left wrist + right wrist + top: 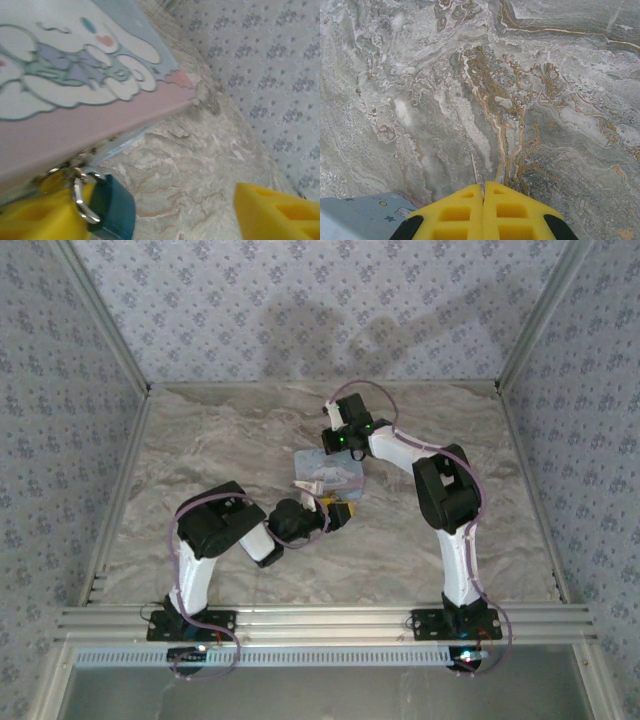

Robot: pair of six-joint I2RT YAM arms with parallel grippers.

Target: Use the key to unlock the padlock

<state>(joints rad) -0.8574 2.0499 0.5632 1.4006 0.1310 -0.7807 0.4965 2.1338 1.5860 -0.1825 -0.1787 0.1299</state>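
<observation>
L gripper (155,205) placed to steady padlock (113,209); key not confirmed.
Near side: L jaws are spread; padlock is hung at tin's (75,65) lower edge, touching one yellow finger (30,220), other well apart. Body should be pinched squarely, keyhole left exposed, shackle not twisted. Beyond tin: R gripper (484,212) jaws are pressed together over table (530,100); thin sliver (474,172) at tips, maybe key, can't be told.

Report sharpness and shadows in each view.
Top external: even light, soft arm shadows on the back wall. Left wrist: the tin close and blurred, padlock soft too. Right wrist: marble table sharp, veins crisp.
</observation>
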